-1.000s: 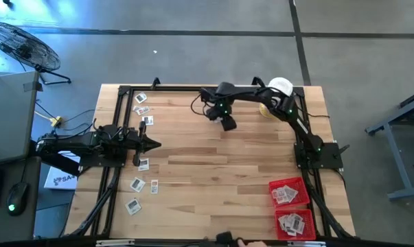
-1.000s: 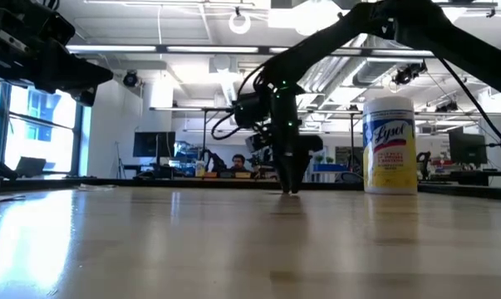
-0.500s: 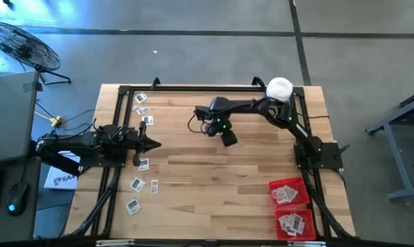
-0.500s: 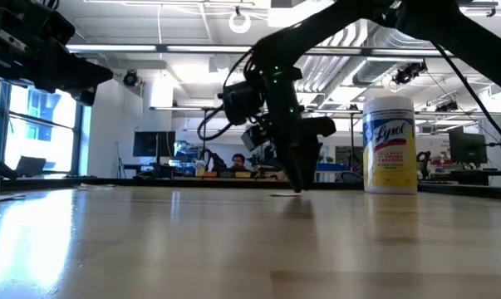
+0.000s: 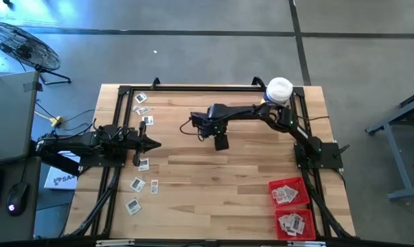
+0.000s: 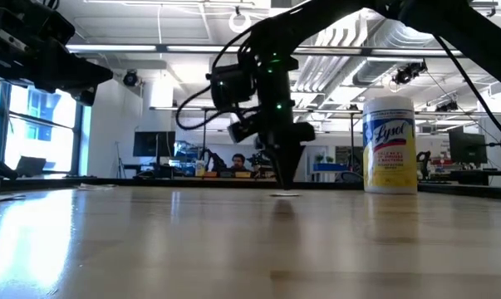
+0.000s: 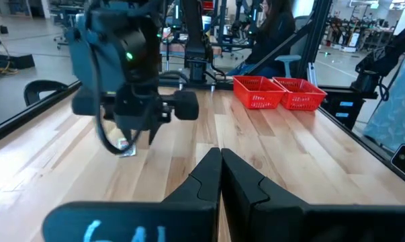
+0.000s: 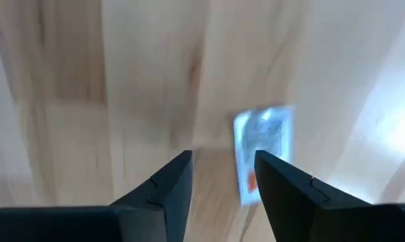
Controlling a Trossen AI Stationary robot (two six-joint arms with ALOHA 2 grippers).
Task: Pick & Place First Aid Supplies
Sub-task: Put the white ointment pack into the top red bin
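My right gripper (image 5: pixel 221 142) is open and points down near the middle of the table. It hangs low over one small white-grey packet (image 8: pixel 262 151) that lies flat on the wood. The packet shows just beyond one fingertip in the right wrist view, and also in the low view (image 6: pixel 285 194) and the left wrist view (image 7: pixel 126 150). Several more packets (image 5: pixel 143 165) lie flat along the table's left side. My left gripper (image 5: pixel 155 144) is shut and empty, held level over the left side. Two red trays (image 5: pixel 288 192) hold packets at the near right.
A yellowish jar with a white lid (image 5: pixel 279 89) stands at the far right corner and also shows in the low view (image 6: pixel 390 145). The second red tray (image 5: pixel 294 221) lies by the near edge. A black frame (image 5: pixel 193 88) runs along the table's edges.
My right gripper has gone toward the table's near edge and a little to the left, turning about as it went. It now hangs over the single packet in the middle of the table.
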